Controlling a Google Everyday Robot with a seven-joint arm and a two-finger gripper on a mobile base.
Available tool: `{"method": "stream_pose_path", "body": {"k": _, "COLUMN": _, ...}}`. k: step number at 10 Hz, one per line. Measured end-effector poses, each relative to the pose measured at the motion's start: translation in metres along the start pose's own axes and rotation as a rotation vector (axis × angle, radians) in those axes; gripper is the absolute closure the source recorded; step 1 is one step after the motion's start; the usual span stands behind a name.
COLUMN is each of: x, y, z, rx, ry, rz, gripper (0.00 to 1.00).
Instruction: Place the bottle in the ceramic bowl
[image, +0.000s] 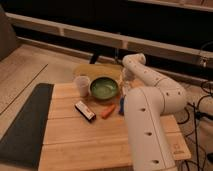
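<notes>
Hand (125, 84) beside glossy green bowl (104, 88)

View count: one camera view only, so no second view shares any part of the scene.
Position: high, behind the robot's white arm (150, 115), on the near-right side of the wooden tabletop (85, 140).
Facing: downward and forward across the tabletop toward its far edge and the dark wall beyond.
Nearness: close; the arm fills the right foreground and hides part of the table's right side.
Coverage: near-left corner cut by the frame's bottom edge; far edge partly hidden by the arm.
Gripper (126, 79): at the far-right edge, just beside the ceramic bowl (104, 88).
</notes>
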Motion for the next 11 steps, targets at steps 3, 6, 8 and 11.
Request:
{"method": "stream_pose_path", "body": {"k": 3, "x": -0.005, "y": 0.001, "z": -0.015, "rx": 0.024, "ry": 0.012, "rz": 0.01, "gripper": 0.98}}
{"method": "stream_pose_path", "body": {"k": 6, "x": -0.03, "y": 0.005, "z": -0.06, "rx": 0.055, "ry": -0.043, "rz": 0.005, "gripper": 1.0}}
{"method": "stream_pose_path", "body": {"k": 8, "x": -0.044, "y": 0.011, "z": -0.087, "rx": 0.029, "ry": -0.093, "rz": 0.007, "gripper": 1.0}}
{"method": "stream_pose_path", "body": {"k": 11, "x": -0.042, "y": 0.039, "z": -0.106, "rx": -0.068, "ry": -0.115, "rz": -0.012, "gripper": 1.0}}
